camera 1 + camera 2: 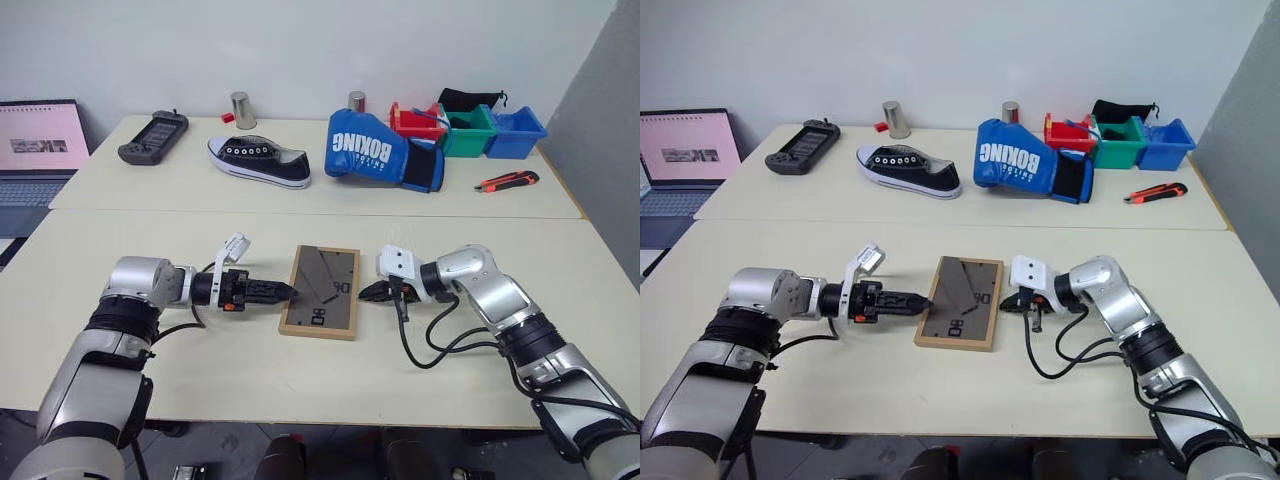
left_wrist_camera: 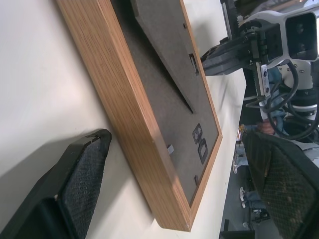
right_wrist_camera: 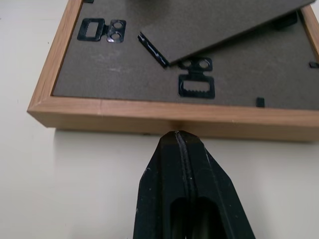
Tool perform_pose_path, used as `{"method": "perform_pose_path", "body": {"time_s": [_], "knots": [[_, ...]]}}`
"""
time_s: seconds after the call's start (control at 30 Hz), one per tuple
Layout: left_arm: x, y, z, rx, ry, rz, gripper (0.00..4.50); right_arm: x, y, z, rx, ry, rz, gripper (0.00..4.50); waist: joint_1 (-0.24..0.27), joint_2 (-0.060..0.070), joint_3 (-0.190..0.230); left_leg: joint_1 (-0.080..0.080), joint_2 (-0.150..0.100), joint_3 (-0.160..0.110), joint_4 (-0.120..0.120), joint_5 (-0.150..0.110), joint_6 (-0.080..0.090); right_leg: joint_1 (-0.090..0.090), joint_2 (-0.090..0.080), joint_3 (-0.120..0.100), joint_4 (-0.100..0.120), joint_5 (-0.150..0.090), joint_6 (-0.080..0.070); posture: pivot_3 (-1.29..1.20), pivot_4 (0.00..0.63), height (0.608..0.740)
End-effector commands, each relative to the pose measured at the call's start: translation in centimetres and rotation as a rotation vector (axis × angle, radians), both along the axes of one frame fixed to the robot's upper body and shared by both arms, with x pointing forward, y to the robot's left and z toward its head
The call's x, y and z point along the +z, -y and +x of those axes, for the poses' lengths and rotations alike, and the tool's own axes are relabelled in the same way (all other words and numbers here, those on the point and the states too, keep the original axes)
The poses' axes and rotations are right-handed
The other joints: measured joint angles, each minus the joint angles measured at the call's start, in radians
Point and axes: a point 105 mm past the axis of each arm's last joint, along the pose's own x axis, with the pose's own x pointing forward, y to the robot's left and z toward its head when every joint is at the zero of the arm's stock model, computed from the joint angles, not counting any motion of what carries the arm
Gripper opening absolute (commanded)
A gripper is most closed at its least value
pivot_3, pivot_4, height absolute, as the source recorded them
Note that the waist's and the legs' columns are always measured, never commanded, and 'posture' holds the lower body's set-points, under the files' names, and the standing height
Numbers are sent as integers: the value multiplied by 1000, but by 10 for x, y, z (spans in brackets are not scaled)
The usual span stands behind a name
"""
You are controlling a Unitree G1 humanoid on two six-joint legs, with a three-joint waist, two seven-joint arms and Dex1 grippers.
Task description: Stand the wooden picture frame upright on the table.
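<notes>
Between your two claws, the wooden picture frame [image 1: 321,291] lies flat on the tabletop [image 1: 200,385], dark back board up, its prop leg [image 3: 229,25] lifted slightly off the board. Your left claw [image 1: 285,292] is spread, one finger low beside the frame's long edge, the other above it. Your right claw [image 3: 178,137] is pressed together, empty, its tip just at the opposite long edge.
</notes>
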Motion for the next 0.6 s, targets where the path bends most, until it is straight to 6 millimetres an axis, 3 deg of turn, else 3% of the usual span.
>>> {"method": "perform_pose_path", "body": {"time_s": [0.03,0.2,0.6], "knots": [[-26,-7,-5,9,-70,115,4490,12,-14,2,31,53,25,0,-1,0,0,0,0,0,0,0,0,0,0,0,0,0,0,0,150,740],[-27,-3,-7,-12,-73,110,4490,12,-27,3,45,60,41,0,-6,4,-3,0,0,0,0,0,0,0,0,0,0,0,0,0,150,740],[-26,1,-6,-19,-65,91,4490,8,-35,-2,67,56,47,0,-3,4,-3,0,0,-1,0,0,0,1,0,0,-1,0,0,0,150,740]]}}
